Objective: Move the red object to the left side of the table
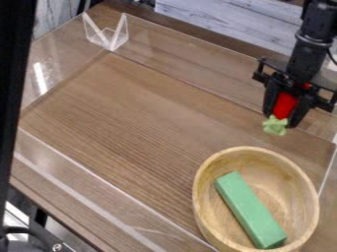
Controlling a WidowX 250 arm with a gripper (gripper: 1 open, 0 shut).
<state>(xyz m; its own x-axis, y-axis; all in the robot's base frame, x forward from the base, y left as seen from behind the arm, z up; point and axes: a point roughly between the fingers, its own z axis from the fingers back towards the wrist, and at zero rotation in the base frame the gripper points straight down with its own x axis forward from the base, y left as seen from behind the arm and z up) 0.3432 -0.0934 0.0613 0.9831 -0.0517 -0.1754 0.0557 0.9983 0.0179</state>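
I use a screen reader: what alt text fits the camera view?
A gripper holds a red toy fruit above a wooden table, at right. A bowl nearby holds a green block.

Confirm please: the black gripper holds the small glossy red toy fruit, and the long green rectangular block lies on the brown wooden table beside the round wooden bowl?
Not quite. The camera view shows the green rectangular block inside the round wooden bowl, not beside it. The black gripper does hold the red toy fruit above the wooden table.
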